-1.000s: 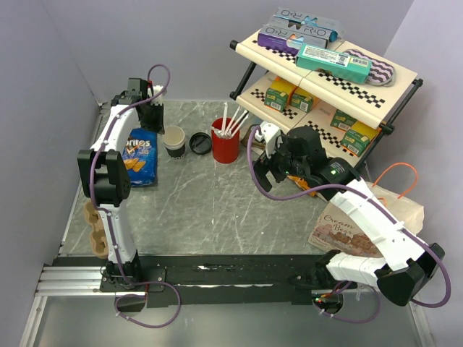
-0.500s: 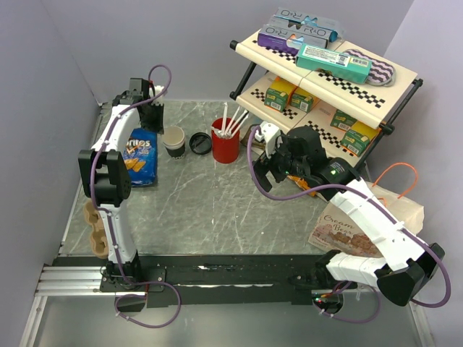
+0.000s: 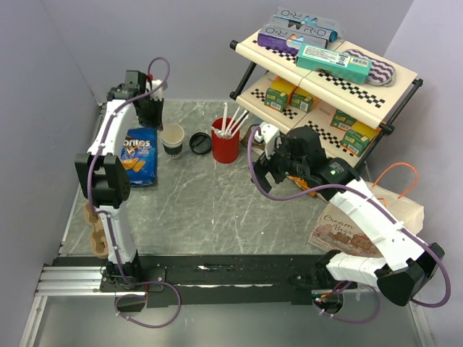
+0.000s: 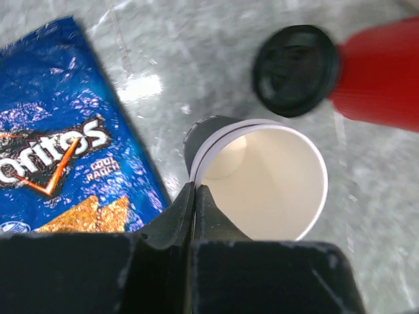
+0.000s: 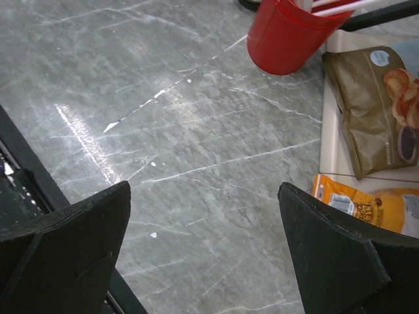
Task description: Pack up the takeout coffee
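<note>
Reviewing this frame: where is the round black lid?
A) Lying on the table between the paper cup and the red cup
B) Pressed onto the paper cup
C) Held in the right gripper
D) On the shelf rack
A: the black lid lies flat on the table, between the open paper cup and the red cup.

Light comes bright and even from above. My table (image 5: 85, 140) shows a white glare stripe. My left fingers (image 4: 167, 229) are dark and unfocused; the takeout coffee cup (image 4: 275, 183) is sharp, the red cup (image 4: 383, 72) blurred.
</note>
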